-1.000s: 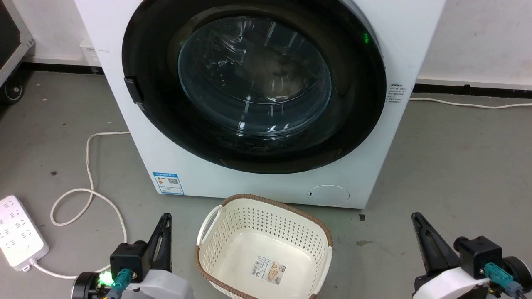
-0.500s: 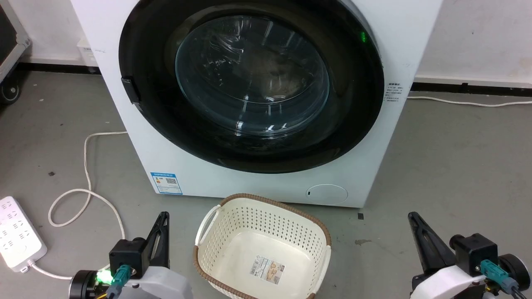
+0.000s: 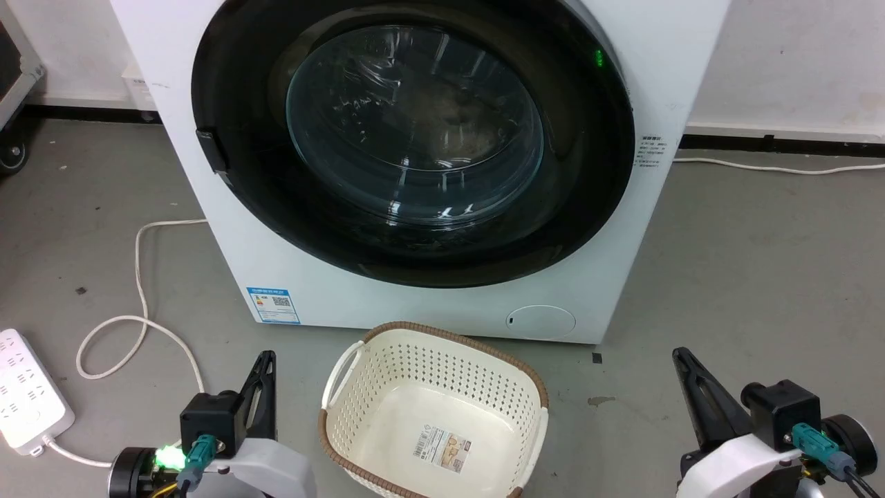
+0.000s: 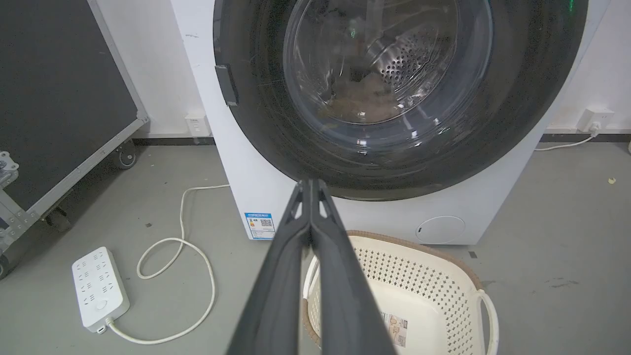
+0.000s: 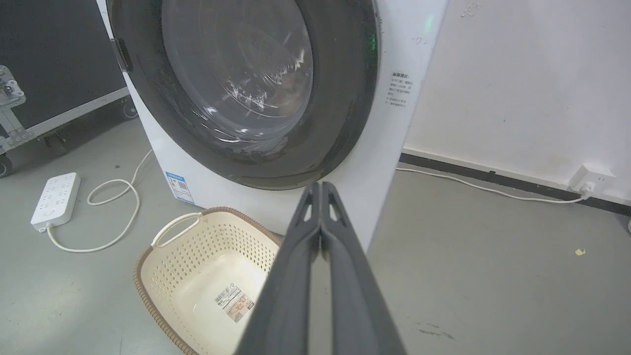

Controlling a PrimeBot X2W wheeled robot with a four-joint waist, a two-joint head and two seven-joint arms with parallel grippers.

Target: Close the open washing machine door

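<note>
- One washing machine (image 3: pixel 442 311); its single washing machine door (image 3: pixel 415 124) lies flush in the machine's front.
- Two grippers, left gripper (image 4: pixel 310 183) and right gripper (image 5: pixel 320 185), stand off from the machine, fingers pressed together, holding nothing.
- One cream basket (image 3: pixel 442 366) sits directly before the machine.
- One power strip (image 3: pixel 28 394) with one looped cable (image 3: pixel 142 277) lies left of the machine.
- Machine top cut off; drum contents indistinct.

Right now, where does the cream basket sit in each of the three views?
Head view: basket at bottom centre, just in front of the washing machine.
Left wrist view: basket at lower right.
Right wrist view: basket at lower left.
Shared landmark: the blue label low on the machine's front.
</note>
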